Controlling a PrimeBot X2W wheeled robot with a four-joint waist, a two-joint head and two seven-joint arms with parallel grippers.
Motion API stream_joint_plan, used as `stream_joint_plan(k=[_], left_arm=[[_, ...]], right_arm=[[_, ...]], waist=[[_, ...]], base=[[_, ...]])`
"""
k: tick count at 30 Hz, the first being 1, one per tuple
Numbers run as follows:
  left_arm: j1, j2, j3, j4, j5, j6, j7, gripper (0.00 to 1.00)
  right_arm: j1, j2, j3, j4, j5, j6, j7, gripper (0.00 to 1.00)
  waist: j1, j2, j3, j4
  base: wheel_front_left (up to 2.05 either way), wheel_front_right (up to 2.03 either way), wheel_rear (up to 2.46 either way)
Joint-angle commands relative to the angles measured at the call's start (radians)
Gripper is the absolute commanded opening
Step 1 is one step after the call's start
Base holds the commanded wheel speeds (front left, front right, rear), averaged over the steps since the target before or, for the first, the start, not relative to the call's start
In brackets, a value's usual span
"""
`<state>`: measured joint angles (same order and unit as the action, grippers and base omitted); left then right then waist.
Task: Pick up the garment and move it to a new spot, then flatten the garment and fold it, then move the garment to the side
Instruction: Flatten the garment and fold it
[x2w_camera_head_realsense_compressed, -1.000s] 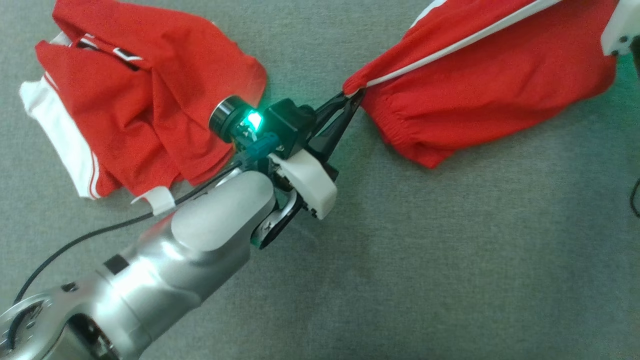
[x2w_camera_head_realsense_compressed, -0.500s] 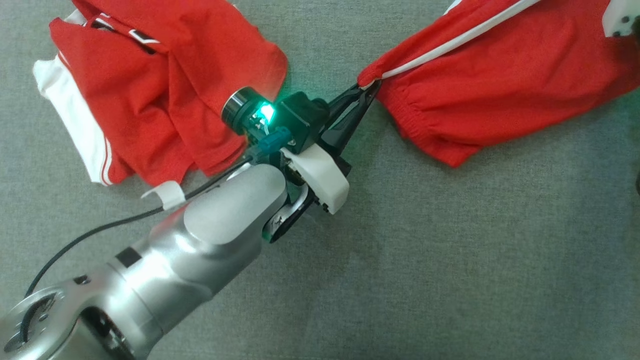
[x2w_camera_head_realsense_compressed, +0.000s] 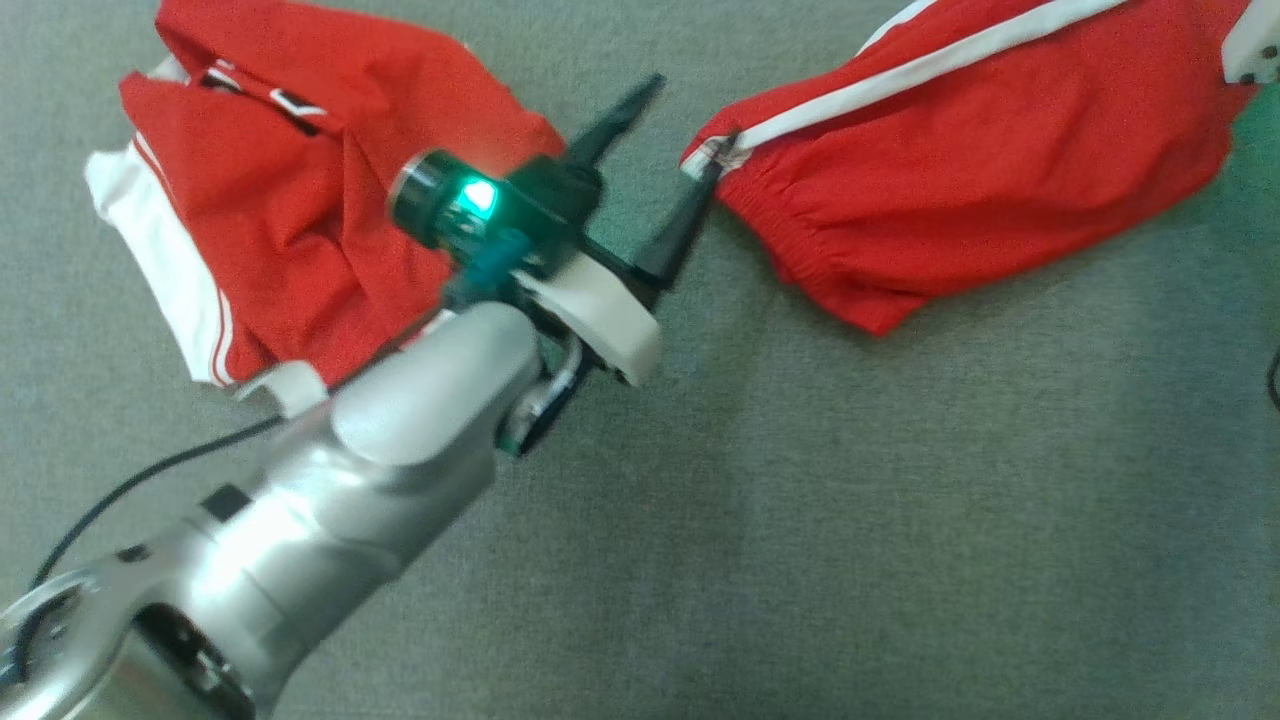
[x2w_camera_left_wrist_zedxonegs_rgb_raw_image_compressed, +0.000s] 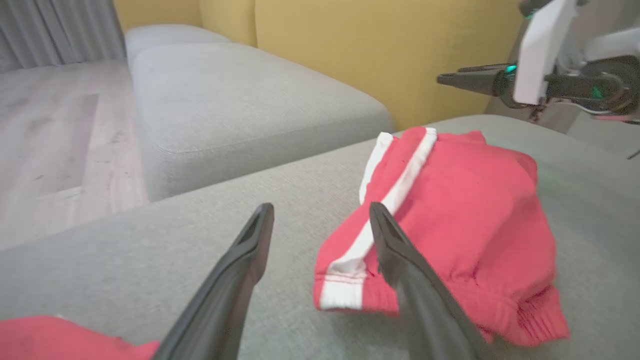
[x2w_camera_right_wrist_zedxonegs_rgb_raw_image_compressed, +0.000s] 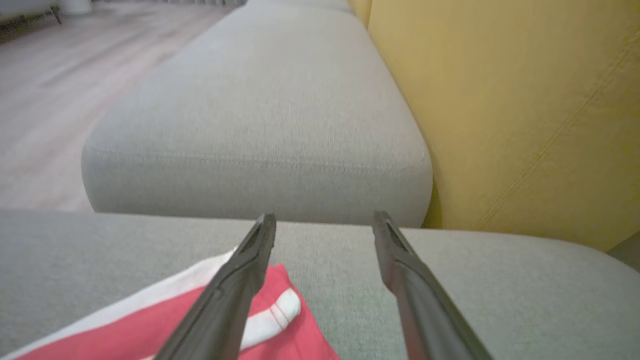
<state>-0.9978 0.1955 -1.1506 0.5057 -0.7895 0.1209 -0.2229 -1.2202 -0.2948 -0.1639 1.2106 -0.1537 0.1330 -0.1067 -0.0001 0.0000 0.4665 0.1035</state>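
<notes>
The garment (x2w_camera_head_realsense_compressed: 980, 170) is red with a white side stripe and lies spread across the grey cushion (x2w_camera_head_realsense_compressed: 850, 520) at the upper right. My left gripper (x2w_camera_head_realsense_compressed: 680, 130) is open just left of its striped waistband corner, with one fingertip (x2w_camera_head_realsense_compressed: 705, 185) close to that corner and nothing between the fingers. In the left wrist view the left gripper (x2w_camera_left_wrist_zedxonegs_rgb_raw_image_compressed: 321, 210) is spread, and the garment (x2w_camera_left_wrist_zedxonegs_rgb_raw_image_compressed: 465, 220) lies behind its right finger. In the right wrist view my right gripper (x2w_camera_right_wrist_zedxonegs_rgb_raw_image_compressed: 324, 216) is open above the garment's (x2w_camera_right_wrist_zedxonegs_rgb_raw_image_compressed: 300, 342) other end. A white part of my right arm (x2w_camera_head_realsense_compressed: 1255, 45) shows at the top right corner.
A second red garment with white trim (x2w_camera_head_realsense_compressed: 300, 190) lies crumpled at the upper left, partly under my left arm. A black cable (x2w_camera_head_realsense_compressed: 120, 490) trails from that arm. A yellow backrest (x2w_camera_left_wrist_zedxonegs_rgb_raw_image_compressed: 390, 55), another grey cushion (x2w_camera_left_wrist_zedxonegs_rgb_raw_image_compressed: 240, 110) and wooden floor (x2w_camera_left_wrist_zedxonegs_rgb_raw_image_compressed: 50, 140) lie beyond.
My left gripper has gone from shut on the garment's waistband corner to open, and the corner now lies loose on the cushion. The left wrist has turned slightly.
</notes>
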Motion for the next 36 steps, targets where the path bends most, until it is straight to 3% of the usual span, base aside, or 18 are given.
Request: stream_joint_plan(k=[1, 10, 15, 18, 24, 28, 36], left_arm=[[-0.019, 0.037, 0.059, -0.020, 0.004, 0.017, -0.017, 1.00], [0.042, 0.096, 0.208, -0.076, 0.032, 0.110, -0.038, 1.00], [0.169, 0.124, 0.373, -0.183, 0.092, 0.157, -0.039, 1.00], [0.304, 0.139, 0.469, -0.233, 0.171, 0.182, -0.039, 1.00], [0.502, 0.123, 0.575, -0.266, 0.248, 0.178, -0.039, 1.00], [0.582, 0.088, 0.608, -0.268, 0.287, 0.148, -0.039, 1.00], [0.600, 0.032, 0.664, -0.269, 0.359, 0.085, -0.039, 1.00]], right_arm=[[-0.011, 0.021, -0.009, -0.027, 0.007, -0.002, -0.038, 1.00], [0.077, 0.121, 0.016, -0.119, 0.136, -0.002, -0.152, 1.00], [0.263, 0.170, 0.079, -0.378, 0.278, -0.002, -0.155, 1.00], [0.473, 0.207, 0.121, -0.549, 0.370, -0.002, -0.155, 1.00], [0.716, 0.238, 0.190, -0.676, 0.422, -0.002, -0.155, 1.00], [0.820, 0.243, 0.206, -0.735, 0.430, -0.002, -0.153, 1.00], [0.807, 0.244, 0.140, -0.834, 0.378, -0.002, -0.082, 1.00]], waist=[[0.0001, 0.0000, -0.036, -0.016], [0.0001, 0.0000, -0.141, -0.061], [0.0001, 0.0000, -0.194, -0.093], [0.0001, 0.0000, -0.232, -0.113], [0.0001, 0.0000, -0.261, -0.136], [0.0001, 0.0000, -0.260, -0.132], [0.0001, 0.0000, -0.210, -0.106]], base=[[0.00, 0.00, 0.00], [0.00, 0.00, 0.00], [0.00, 0.00, 0.00], [0.00, 0.00, 0.00], [0.00, 0.00, 0.00], [0.00, 0.00, 0.00], [0.00, 0.00, 0.00]])
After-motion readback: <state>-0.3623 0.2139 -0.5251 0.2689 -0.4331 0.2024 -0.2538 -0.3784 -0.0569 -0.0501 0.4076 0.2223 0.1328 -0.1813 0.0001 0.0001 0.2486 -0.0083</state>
